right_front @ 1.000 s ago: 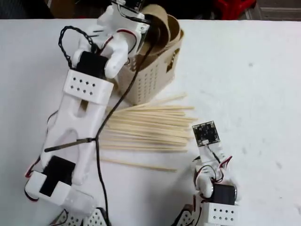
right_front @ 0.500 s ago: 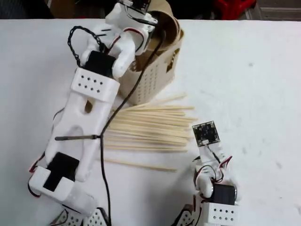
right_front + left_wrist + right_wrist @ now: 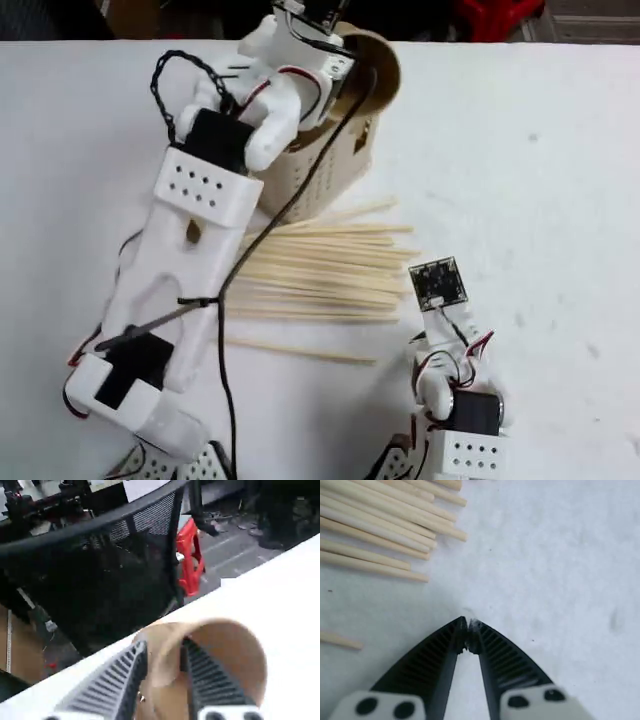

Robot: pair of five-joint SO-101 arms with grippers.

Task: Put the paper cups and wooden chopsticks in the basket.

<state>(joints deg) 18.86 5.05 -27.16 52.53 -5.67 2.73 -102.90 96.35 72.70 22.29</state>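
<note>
White table (image 3: 560, 150) carries wooden chopsticks (image 3: 320, 270); black mesh chair (image 3: 100, 565) behind.

paper cup (image 3: 385, 85) over basket (image 3: 320, 175), seemingly inside | chopsticks (image 3: 320, 270) on table (image 3: 540, 200) before basket

Matt paper cup (image 3: 235, 645), smooth bare-wood chopsticks (image 3: 320, 270), perforated plastic basket (image 3: 320, 178).

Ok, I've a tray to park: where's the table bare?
Bare table right of the basket and chopsticks, past the right arm; also the strip left of the left arm. Crowded between the arms, where the chopsticks lie.
</note>
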